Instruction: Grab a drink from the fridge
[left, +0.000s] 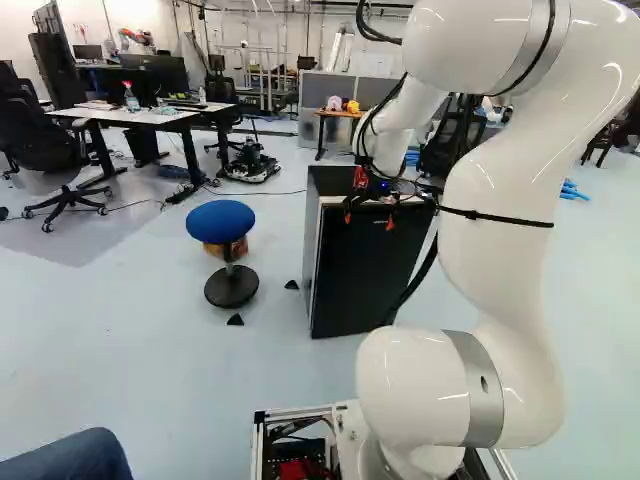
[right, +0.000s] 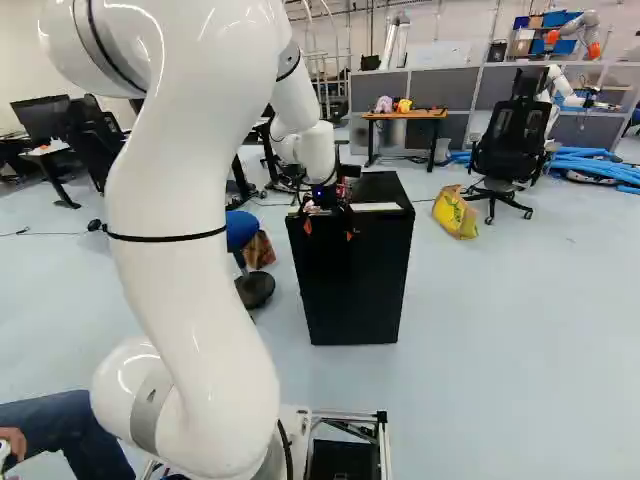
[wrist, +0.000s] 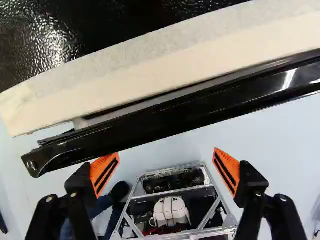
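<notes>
The glossy white arm (left: 495, 255) has grey bands (left: 480, 400).

The fridge (right: 380, 188) has its inside hidden behind the door (left: 365, 275). In the left base view, the upper edge cuts the arm (left: 500, 280), the lower edge a person's leg (left: 75, 458).

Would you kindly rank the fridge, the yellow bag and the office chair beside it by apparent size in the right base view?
1. Fridge
2. Office chair
3. Yellow bag
</notes>
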